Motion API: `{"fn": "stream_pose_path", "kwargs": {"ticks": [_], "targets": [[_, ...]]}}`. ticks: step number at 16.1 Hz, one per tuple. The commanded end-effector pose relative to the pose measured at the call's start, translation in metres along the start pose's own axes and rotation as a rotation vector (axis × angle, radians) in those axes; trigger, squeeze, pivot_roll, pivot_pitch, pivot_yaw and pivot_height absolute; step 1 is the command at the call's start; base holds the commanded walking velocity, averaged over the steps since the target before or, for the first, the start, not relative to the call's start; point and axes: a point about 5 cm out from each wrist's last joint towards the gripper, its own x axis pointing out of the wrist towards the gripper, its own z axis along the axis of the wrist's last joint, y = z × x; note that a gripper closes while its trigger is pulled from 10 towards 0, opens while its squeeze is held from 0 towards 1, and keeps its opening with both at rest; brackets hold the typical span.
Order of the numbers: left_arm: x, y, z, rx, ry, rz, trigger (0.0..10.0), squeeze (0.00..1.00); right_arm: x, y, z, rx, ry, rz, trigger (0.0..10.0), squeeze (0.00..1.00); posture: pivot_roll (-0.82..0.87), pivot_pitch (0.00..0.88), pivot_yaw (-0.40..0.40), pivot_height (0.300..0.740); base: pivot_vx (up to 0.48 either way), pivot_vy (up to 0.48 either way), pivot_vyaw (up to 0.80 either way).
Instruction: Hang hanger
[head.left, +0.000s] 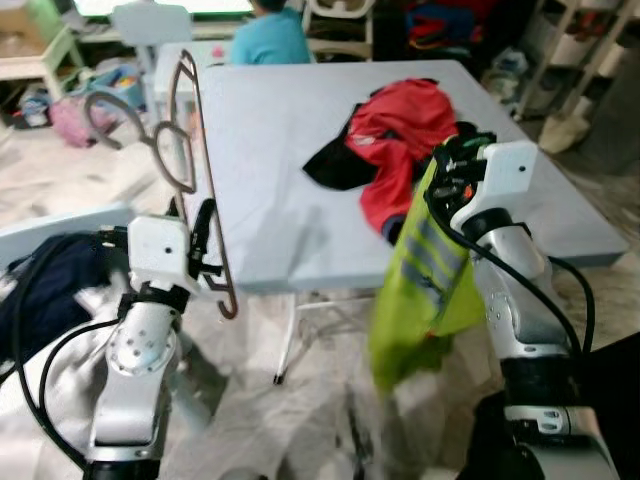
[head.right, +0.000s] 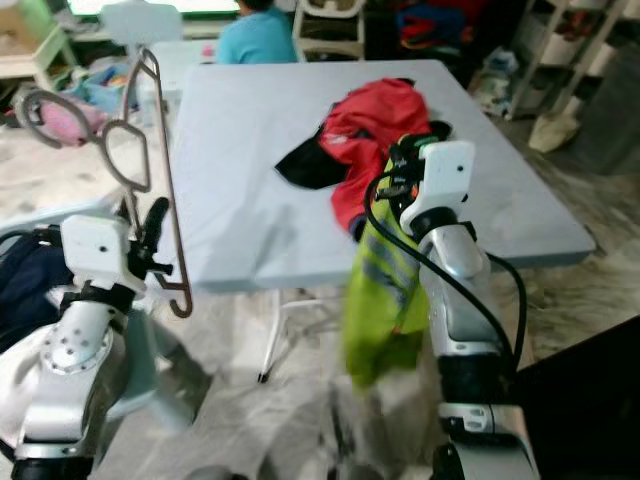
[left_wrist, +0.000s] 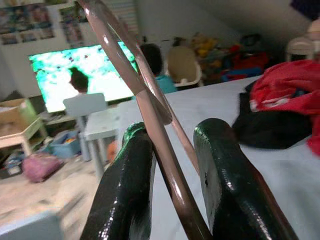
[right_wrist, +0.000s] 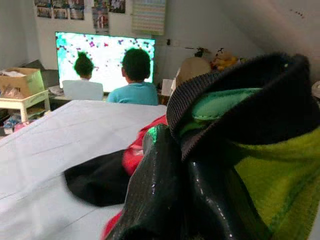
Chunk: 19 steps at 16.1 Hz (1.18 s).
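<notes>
At about eight o'clock, the left gripper (head.left: 205, 245) pinches the thin brown hanger (head.left: 196, 170) between its fingers, holding it upright off the near-left edge of the pale table (head.left: 270, 150). A red and black garment (head.left: 395, 140) lies on the table toward one o'clock. At two o'clock the right gripper (head.left: 450, 170) is clamped on the collar of a yellow-green garment (head.left: 425, 290), which hangs down past the table's front edge.

A brown hanger (head.left: 190, 170) is seen. A lime-green vest (head.left: 425, 290) is crossed by grey stripes and trimmed black at the collar. A red-and-black garment (head.left: 395, 140) is spread on the pale blue-grey tabletop (head.left: 270, 150).
</notes>
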Motion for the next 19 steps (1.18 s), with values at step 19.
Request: {"fn": "stream_pose_path", "kwargs": {"ticks": [19], "targets": [[-0.001,0.000,0.002,0.054,0.022,0.018,10.0,0.00,0.058,-0.024,0.025,0.083,-0.042,-0.042,10.0,0.00,0.06,0.047,-0.033,0.740,0.218,0.014,0.08]]}}
